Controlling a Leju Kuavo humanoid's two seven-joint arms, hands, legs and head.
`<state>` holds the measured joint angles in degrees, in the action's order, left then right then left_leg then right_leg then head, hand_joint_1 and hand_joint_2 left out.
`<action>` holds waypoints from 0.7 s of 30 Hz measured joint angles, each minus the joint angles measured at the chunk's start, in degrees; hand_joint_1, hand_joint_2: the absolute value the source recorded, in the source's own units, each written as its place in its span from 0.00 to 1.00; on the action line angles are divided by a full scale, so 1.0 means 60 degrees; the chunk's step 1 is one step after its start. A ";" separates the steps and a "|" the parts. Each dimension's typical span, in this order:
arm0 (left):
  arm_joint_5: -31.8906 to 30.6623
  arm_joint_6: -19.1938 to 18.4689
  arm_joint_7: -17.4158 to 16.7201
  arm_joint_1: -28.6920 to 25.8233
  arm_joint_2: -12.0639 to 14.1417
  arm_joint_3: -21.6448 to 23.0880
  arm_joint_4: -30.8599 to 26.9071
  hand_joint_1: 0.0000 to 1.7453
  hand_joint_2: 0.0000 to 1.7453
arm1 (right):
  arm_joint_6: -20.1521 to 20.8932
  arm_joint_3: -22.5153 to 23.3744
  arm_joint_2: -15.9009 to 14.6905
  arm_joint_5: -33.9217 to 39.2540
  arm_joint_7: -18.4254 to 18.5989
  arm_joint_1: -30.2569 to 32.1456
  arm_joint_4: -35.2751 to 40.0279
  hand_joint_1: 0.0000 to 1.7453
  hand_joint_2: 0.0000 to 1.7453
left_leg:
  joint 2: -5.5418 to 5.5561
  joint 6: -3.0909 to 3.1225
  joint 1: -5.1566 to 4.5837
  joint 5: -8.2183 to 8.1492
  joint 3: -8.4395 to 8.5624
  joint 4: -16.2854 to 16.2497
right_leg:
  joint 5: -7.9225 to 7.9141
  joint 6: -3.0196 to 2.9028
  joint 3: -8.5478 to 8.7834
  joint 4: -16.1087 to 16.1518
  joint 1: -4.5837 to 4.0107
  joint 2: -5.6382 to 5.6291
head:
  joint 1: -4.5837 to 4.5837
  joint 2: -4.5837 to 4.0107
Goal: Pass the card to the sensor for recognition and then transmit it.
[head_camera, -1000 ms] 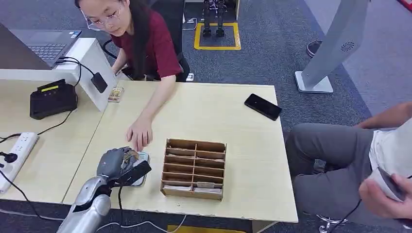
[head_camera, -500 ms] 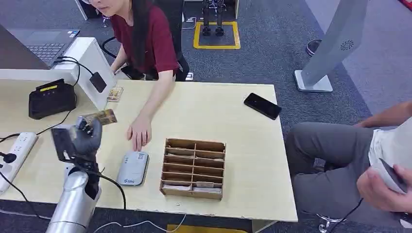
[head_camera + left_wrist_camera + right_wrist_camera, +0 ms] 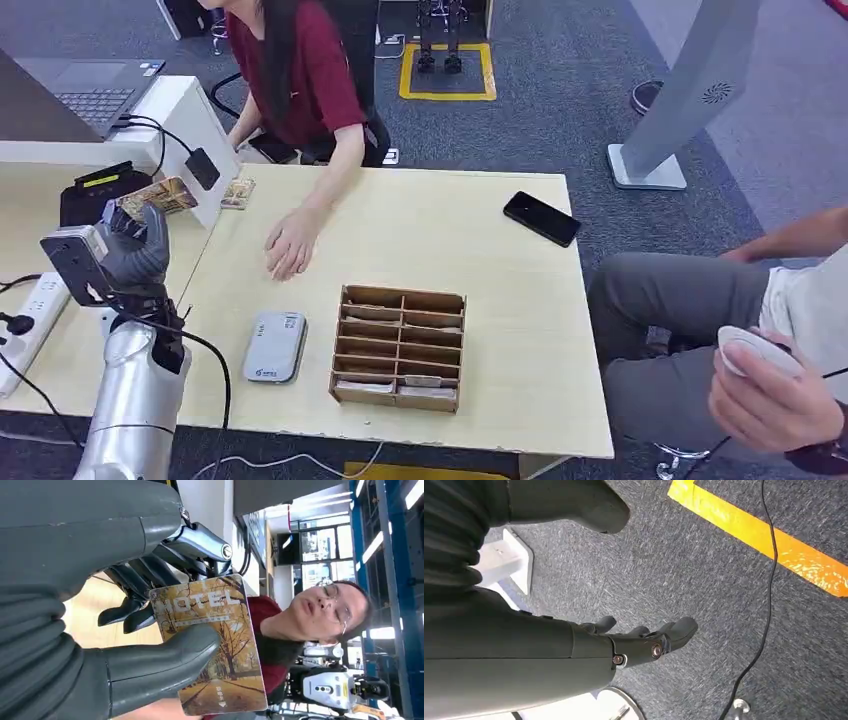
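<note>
My left hand (image 3: 130, 250) is raised above the table's left edge and pinches a hotel card (image 3: 160, 196) with an autumn-tree picture. The left wrist view shows the card (image 3: 215, 640) held between the thumb and the dark fingers (image 3: 130, 615). The grey card sensor (image 3: 275, 346) lies flat on the table to the right of and below my hand, apart from it. My right hand (image 3: 634, 640) hangs over grey carpet with its fingers apart and nothing in them.
A wooden compartment box (image 3: 401, 347) holding cards stands right of the sensor. A person in red rests a hand (image 3: 290, 250) on the table. A black phone (image 3: 541, 219), a black device (image 3: 100, 195), a power strip (image 3: 30, 315) and a seated person's hand (image 3: 770, 390) are nearby.
My left hand has lifted the card off the sensor and carried it up and to the left. The person in red drew their hand back slightly.
</note>
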<state>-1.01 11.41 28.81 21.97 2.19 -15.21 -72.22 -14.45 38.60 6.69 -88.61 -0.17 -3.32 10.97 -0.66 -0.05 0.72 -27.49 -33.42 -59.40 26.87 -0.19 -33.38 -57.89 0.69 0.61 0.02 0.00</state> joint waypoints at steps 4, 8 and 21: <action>-0.0029 0.0095 0.0000 0.0197 0.0022 -0.0025 0.0000 1.00 1.00 | -0.0007 0.0000 0.0000 -0.0007 0.0077 -0.0004 0.0007 0.00 1.00 | 0.0001 0.0000 0.0000 0.0001 -0.0002 0.0000 | 0.0000 0.0000 -0.0002 0.0000 0.0000 0.0001 | 0.0000 0.0000; -0.0705 0.0836 0.0281 0.0416 0.0109 -0.0022 0.0080 1.00 1.00 | -0.0033 0.0000 0.0000 -0.0033 0.0051 -0.0007 0.0011 0.00 1.00 | -0.0001 -0.0001 0.0001 0.0001 -0.0002 0.0000 | -0.0001 -0.0001 -0.0003 -0.0001 -0.0001 -0.0001 | 0.0000 -0.0004; -0.5839 0.4455 0.1063 0.1031 0.0536 0.0047 0.1413 1.00 1.00 | -0.0117 -0.0098 -0.0004 -0.0109 -0.0080 -0.0106 0.0040 0.00 1.00 | -0.0004 -0.0001 -0.0001 0.0001 -0.0001 -0.0001 | -0.0001 -0.0001 -0.0006 -0.0001 0.0000 -0.0004 | 0.0000 -0.0003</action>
<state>-36.04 38.14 35.19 28.15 5.40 -14.93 -63.74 -15.15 38.01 6.67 -89.26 -0.66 -3.96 11.21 -0.69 -0.05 0.71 -27.49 -33.43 -59.40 26.87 -0.20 -33.42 -57.89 0.70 0.58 0.02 -0.02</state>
